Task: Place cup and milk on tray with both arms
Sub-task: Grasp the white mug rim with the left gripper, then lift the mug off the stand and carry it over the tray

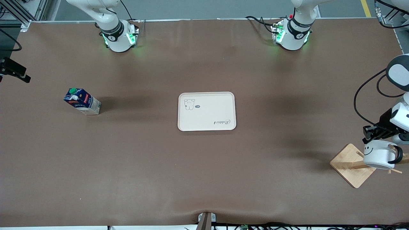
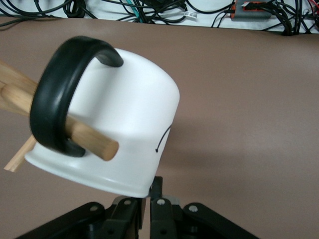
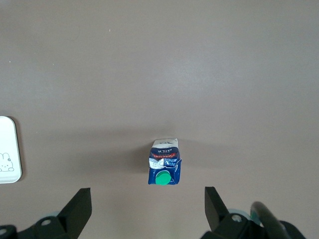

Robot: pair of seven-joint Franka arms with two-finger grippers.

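The left arm reaches down at its own end of the table, forearm angled steeply, wrist bent over the wooden rack (image 1: 353, 165). The left gripper (image 1: 373, 139) sits at the rim of the cup (image 1: 379, 155), its jaws pinched tight on the rim. The cup hangs tipped on its side, smiley face showing, with its black handle (image 2: 57, 104) looped around one of the rack's pegs (image 2: 75, 132). In the left wrist view the peg runs straight through the loop and its rounded end pokes out just past the handle.

The right arm is held up high above the table toward its own end, its wrist camera looking straight down. The right gripper (image 3: 147, 211) hovers over the milk (image 1: 82, 101) with its jaws spread wide, one finger (image 3: 77, 211) on either side and well clear of the carton. The milk stands upright on the brown table cover, green cap on top.

The tray (image 1: 206, 111) lies flat in the middle of the table, well apart from both the milk and the cup.
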